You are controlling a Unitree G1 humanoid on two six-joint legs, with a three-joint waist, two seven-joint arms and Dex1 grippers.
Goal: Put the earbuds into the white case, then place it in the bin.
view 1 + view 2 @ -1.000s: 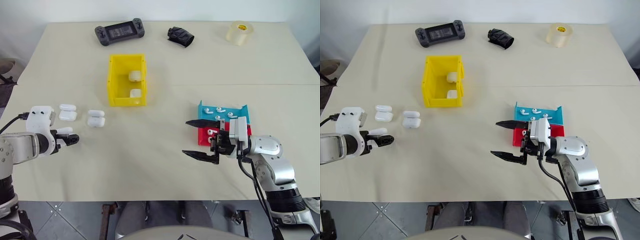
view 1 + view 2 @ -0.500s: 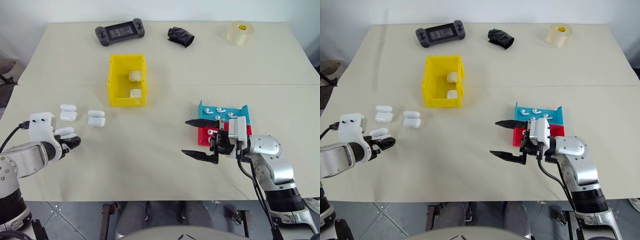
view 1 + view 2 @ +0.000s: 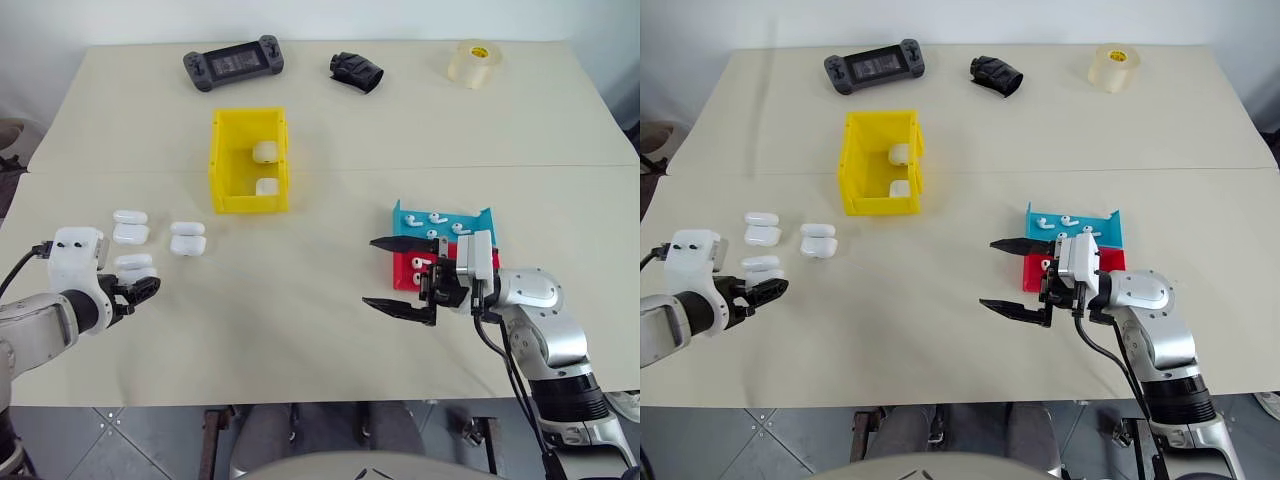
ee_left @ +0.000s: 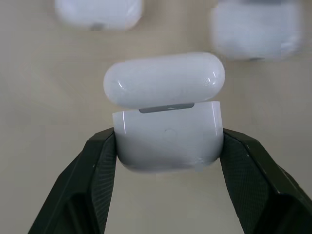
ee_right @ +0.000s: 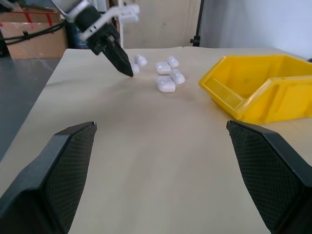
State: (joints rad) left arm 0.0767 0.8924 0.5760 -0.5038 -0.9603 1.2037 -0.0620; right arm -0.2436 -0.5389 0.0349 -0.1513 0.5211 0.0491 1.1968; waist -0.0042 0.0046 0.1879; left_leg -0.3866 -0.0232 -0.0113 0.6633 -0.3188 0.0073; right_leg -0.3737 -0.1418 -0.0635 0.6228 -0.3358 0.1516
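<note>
1. The case (image 4: pixel 168 122) sits clamped between your left gripper's (image 3: pixel 140 288) fingers by its lower body, lid hinged up, near the table's (image 3: pixel 300 330) left edge toward the front. Judging from that, the step in hand is presenting the open case for loading.
2. Keep the squeeze on the body only; a finger riding up onto the lid would likely snap it shut or skew the case.
3. Hold the mouth of the case up and level as you carry it toward the table's middle, so an earbud can drop straight in.
4. Your right gripper (image 3: pixel 400 275) hovers empty with jaws spread wide, just off the trays' near-left side. It will need to narrow a good deal before it can pinch anything that small.
5. The earbuds (image 3: pixel 438 219) lie loose in the blue tray (image 3: pixel 482 220), several of them; at least one more shows in the red tray (image 3: pixel 405 275) just in front of it, partly hidden by the right gripper. Both trays sit toward the right side of the table.
6. The bin (image 3: pixel 228 160) stands left of centre toward the back and already has two white cases inside, against its right wall.
7. Two spare cases (image 3: pixel 187 238) rest on the table between the bin and your left gripper; steer clear of them.
</note>
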